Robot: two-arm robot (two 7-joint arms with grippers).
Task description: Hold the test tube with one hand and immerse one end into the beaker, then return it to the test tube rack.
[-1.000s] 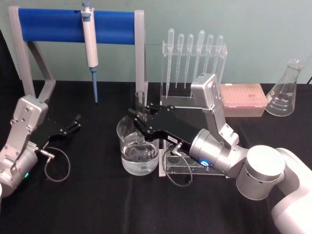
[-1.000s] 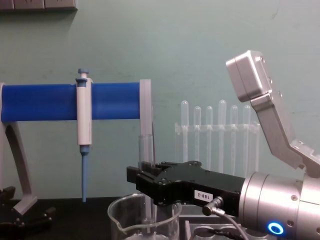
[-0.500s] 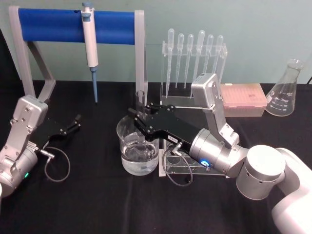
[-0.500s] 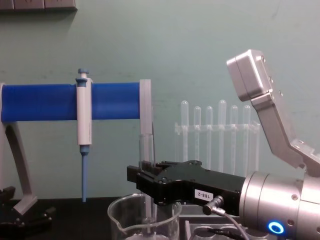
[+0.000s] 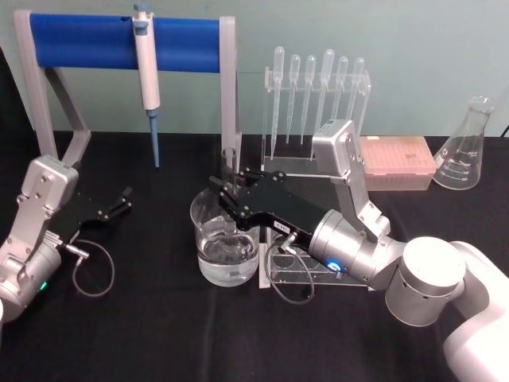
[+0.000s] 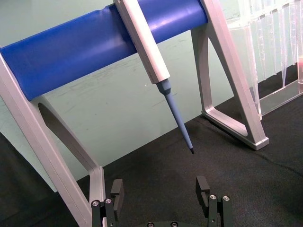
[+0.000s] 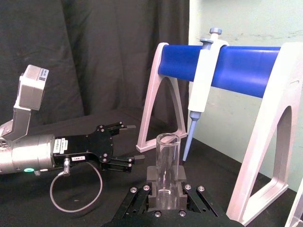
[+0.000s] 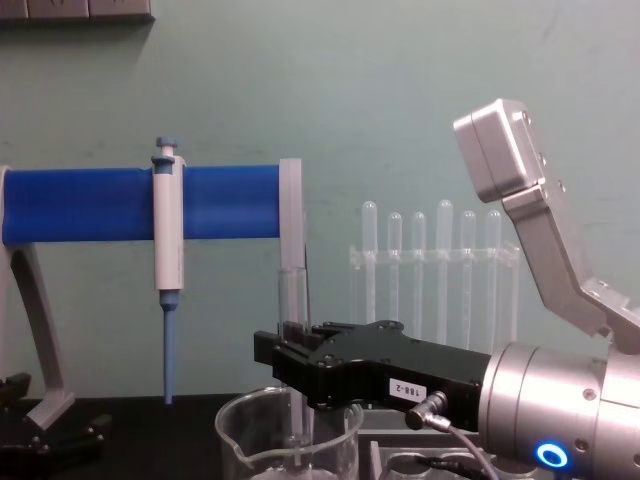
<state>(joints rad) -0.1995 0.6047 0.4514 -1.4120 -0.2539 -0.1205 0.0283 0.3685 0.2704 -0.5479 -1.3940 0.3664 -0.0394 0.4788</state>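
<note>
My right gripper [image 5: 228,193] is shut on the test tube [image 5: 230,157], a clear glass tube held upright with its open rim on top. Its lower end reaches down inside the beaker [image 5: 225,256], a wide glass partly filled with clear liquid. From the chest the test tube [image 8: 292,295] rises above the black right gripper [image 8: 290,355] and drops behind the beaker [image 8: 240,440] rim. The right wrist view has the test tube [image 7: 167,163] clamped between the right gripper [image 7: 165,193] fingers. At the left, my left gripper [image 5: 121,200] rests open on the black table, with the left gripper [image 6: 160,189] holding nothing.
A stand with a blue bar [image 5: 87,44] carries a white-and-blue pipettor [image 5: 146,72] behind the beaker. A clear rack of pipettes [image 5: 314,87], a pink tip box [image 5: 395,159] and a conical flask [image 5: 465,151] stand at the back right. A clear rack [image 5: 301,273] lies under the right arm.
</note>
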